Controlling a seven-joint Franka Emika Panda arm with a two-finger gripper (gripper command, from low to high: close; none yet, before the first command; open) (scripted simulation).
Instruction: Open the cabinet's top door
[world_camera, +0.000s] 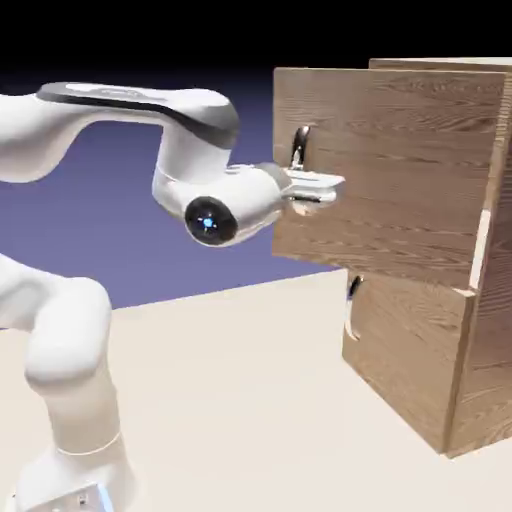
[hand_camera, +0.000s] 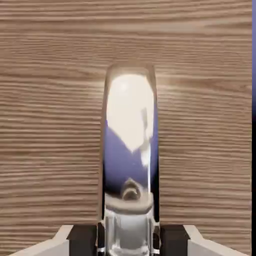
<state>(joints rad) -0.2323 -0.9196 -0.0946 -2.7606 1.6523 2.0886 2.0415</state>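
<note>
Here pincer (world_camera: 318, 190) fingertips show on either side of handle (hand_camera: 131, 150).

Bright, even rendered light, soft at the edges.

The pale cream bench (world_camera: 230, 400) is evenly lit with hardly a shadow; the light-brown wood-grain cabinet (world_camera: 420, 330) looks slightly blurred. In the hand view the curved mirror-bright metal handle (hand_camera: 130, 135) carries a strong white glare and blue-violet reflection, its outline smeared.
</note>
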